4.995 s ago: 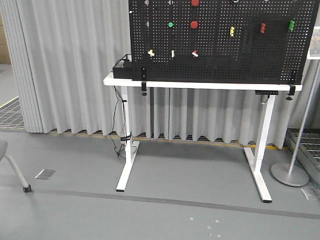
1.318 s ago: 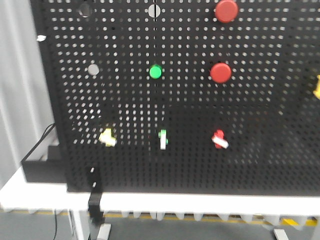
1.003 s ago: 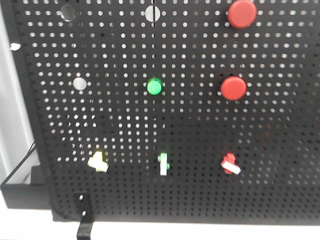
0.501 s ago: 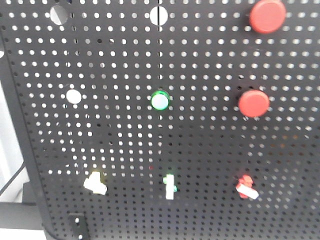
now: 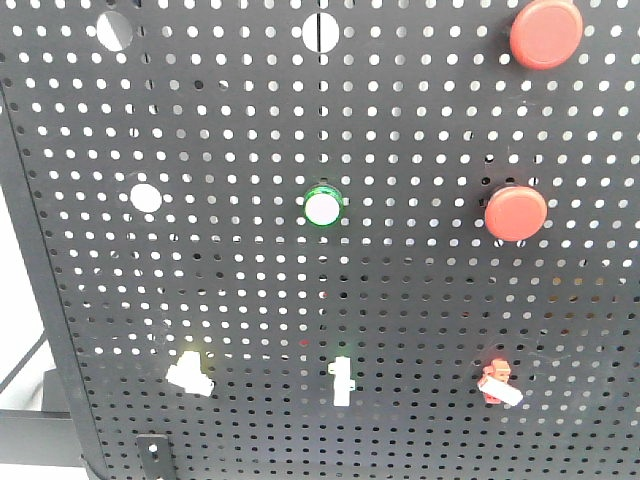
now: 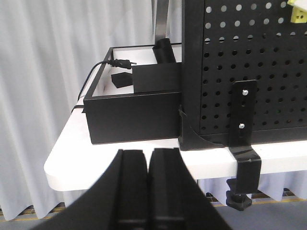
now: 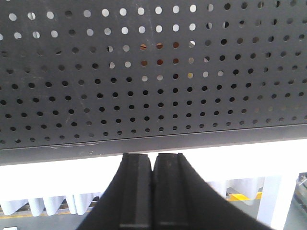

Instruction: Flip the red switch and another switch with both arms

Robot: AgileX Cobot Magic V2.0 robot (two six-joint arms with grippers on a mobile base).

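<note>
Red switch (image 5: 497, 382) and pale yellow switch (image 5: 190, 371) are sitting low on the pegboard (image 5: 420, 290), tiny, likely stiff, wanting a nudge on the white lever tip, left tool (image 6: 148, 158) and right tool (image 7: 153, 160) both hanging closed, empty, below.

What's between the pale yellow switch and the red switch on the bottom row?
One upright white toggle stands between pale yellow switch and red switch, seen in the front view.

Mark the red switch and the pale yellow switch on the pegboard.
red switch (image 5: 494, 375): front-facing view, on its red body.
pale yellow switch (image 5: 190, 371): front-facing view, on its whitish middle.
</note>
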